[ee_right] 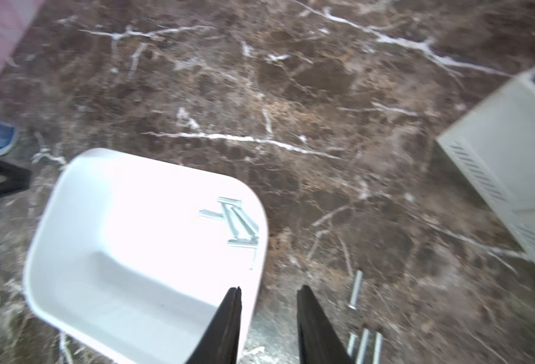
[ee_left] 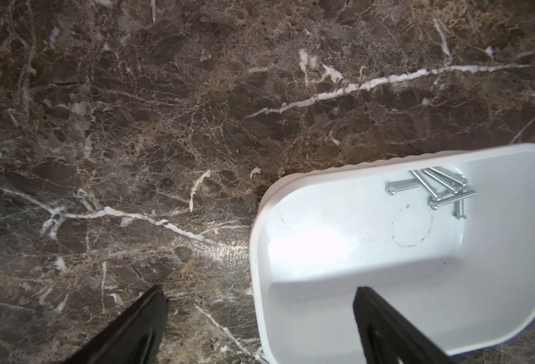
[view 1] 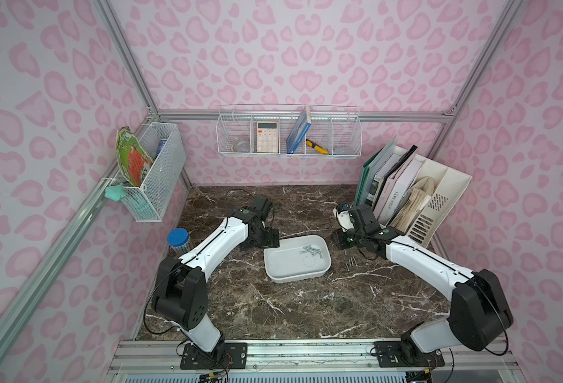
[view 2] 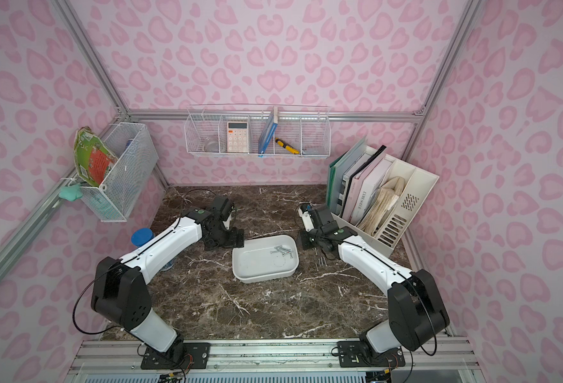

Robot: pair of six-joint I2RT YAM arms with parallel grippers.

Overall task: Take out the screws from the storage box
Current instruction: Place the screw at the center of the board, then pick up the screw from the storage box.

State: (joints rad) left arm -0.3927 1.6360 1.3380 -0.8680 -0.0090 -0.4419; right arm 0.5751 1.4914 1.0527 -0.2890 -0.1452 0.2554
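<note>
screws (view 1: 310, 252) partly out, right gripper (ee_right: 269, 287) empty beside the storage box (view 1: 290, 268)

in both top views the storage box sits on the marble tabletop (view 1: 290, 308) near the middle of the frame, between your two arms. a small heap of screws lies in its upper right corner, close to the wall, with some crossing one another. the left wrist view shows about half a dozen of them. four or so loose screws (view 1: 350, 263) lie on the tabletop just right of the box in the frame, clear of its wall and roughly parallel. the right wrist view is blurred and the box glares white there, so either count may be off by one.

your right gripper hangs over the strip of marble between the box wall and the loose screws. its jaws stand a modest gap apart with nothing between them. your left gripper (ee_left: 260, 290) is spread wide and empty at the box's upper left corner in the frame, one finger over the box floor and the other over bare marble. whether it touches the rim cannot be told from these views.

the job looks less than half done, and the step in hand is going in for the next pick. for that, carry the right gripper over the low wall to the heap and choose a screw lying on top. set the jaws across its shank, not along it. these are thin, so close right down before lifting. keep clear of the wall on the way in. let the left gripper steady the box if it starts to slide.
</note>
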